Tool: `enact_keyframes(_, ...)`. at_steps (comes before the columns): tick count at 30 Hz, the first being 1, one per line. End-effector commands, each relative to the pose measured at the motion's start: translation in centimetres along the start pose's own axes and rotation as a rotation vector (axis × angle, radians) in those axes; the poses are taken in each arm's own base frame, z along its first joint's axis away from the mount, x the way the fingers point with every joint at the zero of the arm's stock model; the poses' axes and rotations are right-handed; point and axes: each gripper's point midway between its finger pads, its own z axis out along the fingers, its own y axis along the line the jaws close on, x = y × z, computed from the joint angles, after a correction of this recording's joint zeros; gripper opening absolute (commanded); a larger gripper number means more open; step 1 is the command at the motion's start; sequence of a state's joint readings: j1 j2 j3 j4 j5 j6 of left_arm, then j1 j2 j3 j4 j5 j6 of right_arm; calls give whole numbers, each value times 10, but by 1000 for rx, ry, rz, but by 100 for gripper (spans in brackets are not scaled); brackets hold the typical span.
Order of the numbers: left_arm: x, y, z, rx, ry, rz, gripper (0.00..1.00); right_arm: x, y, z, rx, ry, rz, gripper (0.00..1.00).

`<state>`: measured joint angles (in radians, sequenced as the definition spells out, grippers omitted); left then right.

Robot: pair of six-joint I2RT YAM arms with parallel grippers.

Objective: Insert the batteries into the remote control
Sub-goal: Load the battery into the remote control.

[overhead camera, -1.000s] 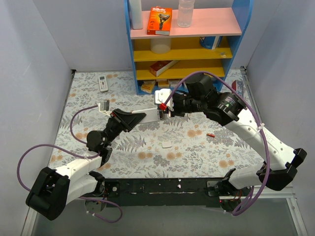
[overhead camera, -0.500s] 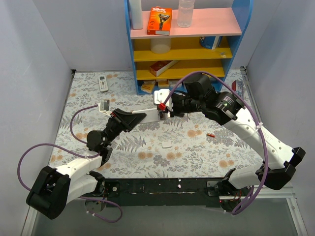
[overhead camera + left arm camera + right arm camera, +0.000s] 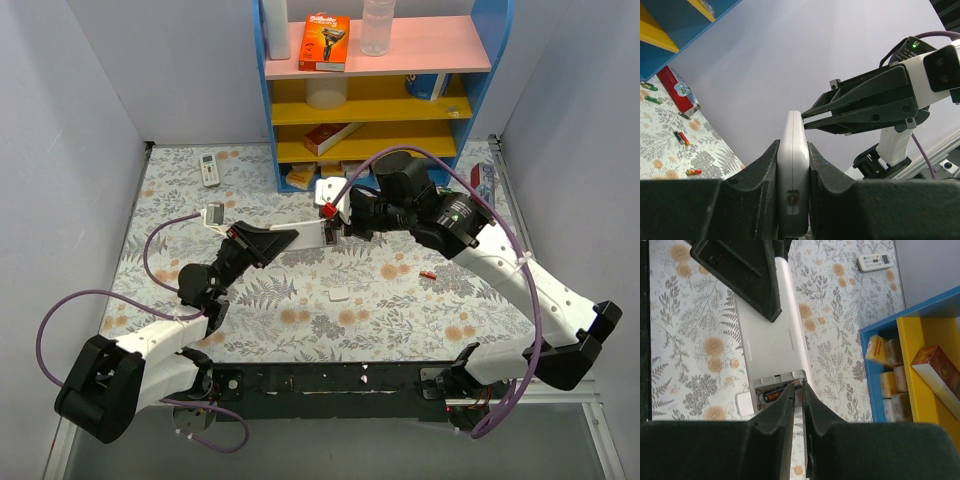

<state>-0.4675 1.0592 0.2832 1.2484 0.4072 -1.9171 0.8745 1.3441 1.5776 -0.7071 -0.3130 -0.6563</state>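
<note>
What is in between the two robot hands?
The white remote control. The left gripper clamps one end; the right gripper reaches its open battery slot at the other. The right wrist view shows this.

A robot lab's mock home corner: plain grey partition walls [image 3: 70, 120] enclosing a floral tablecloth [image 3: 400, 320] and stocked blue shelf [image 3: 263, 110]

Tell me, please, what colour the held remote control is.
The remote control is white; right wrist view shows it best.
</note>
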Motion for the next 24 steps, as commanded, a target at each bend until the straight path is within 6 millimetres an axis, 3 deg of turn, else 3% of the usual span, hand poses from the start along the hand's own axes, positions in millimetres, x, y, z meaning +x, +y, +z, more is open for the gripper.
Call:
enact_keyframes(1, -11, -34, 1, 126, -40, 57, 0, -14, -13, -7, 102, -59, 103, 19)
enact_keyframes(6, -9, -25, -1, 92, -46, 69, 0, -38, -31, -18, 203, -150, 202, 29)
enact_keyframes(10, -9, -15, 0, 55, -48, 91, 0, -39, -32, -19, 231, -160, 383, 41)
enact_keyframes(19, -8, 12, -3, -50, -49, 141, 0, -8, -26, -12, 324, -108, 690, 45)
enact_keyframes(21, -6, 23, -5, -103, -42, 155, 0, -5, -29, -16, 362, -126, 730, 45)
enact_keyframes(24, -2, 45, -10, -204, 0, 227, 0, 19, -28, -11, 403, -98, 819, 46)
